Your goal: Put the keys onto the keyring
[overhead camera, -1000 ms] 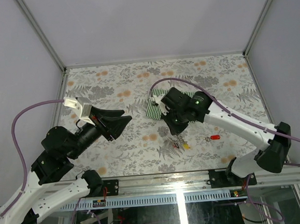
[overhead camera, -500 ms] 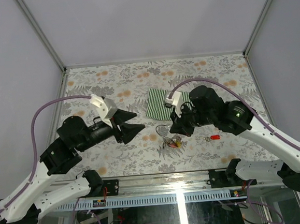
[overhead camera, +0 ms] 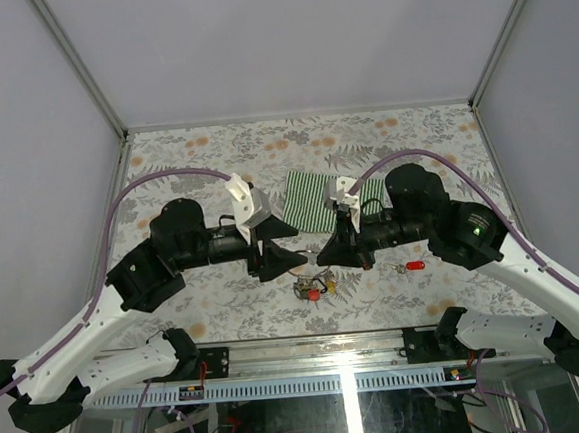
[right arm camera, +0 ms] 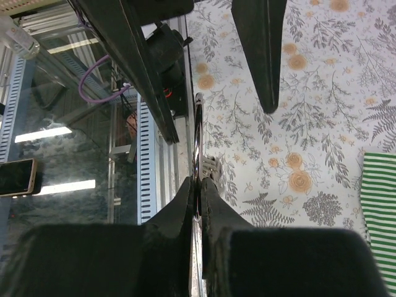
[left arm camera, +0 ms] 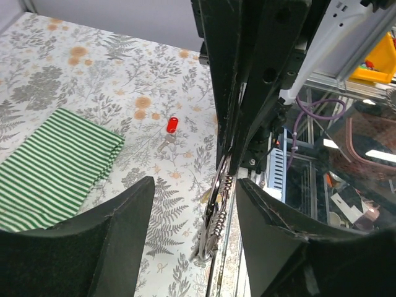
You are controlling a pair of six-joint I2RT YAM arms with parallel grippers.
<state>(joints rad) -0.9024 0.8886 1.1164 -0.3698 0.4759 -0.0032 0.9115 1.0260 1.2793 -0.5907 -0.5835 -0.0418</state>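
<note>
My right gripper (overhead camera: 325, 257) is shut on the keyring (overhead camera: 320, 270), a thin silver ring held edge-on above the table. Its bunch of red- and yellow-tagged keys (overhead camera: 314, 289) hangs below. In the right wrist view the ring (right arm camera: 198, 127) sticks up from the closed fingertips (right arm camera: 199, 184). My left gripper (overhead camera: 297, 247) is open and faces the ring from the left. In the left wrist view the ring (left arm camera: 219, 204) stands between its fingers (left arm camera: 117, 235). A loose red-tagged key (overhead camera: 415, 265) lies on the table to the right and shows in the left wrist view (left arm camera: 172, 125). I cannot pick out a loose black-tagged key.
A green-and-white striped cloth (overhead camera: 311, 200) lies behind the grippers, also in the left wrist view (left arm camera: 55, 164). The floral table cover ends at the metal rail along the near edge (overhead camera: 319, 341). Grey walls enclose the back and sides.
My left arm has swung right, bringing its open gripper up to the ring. My right gripper has turned to face left, still holding the ring; the key bunch has shifted left.
</note>
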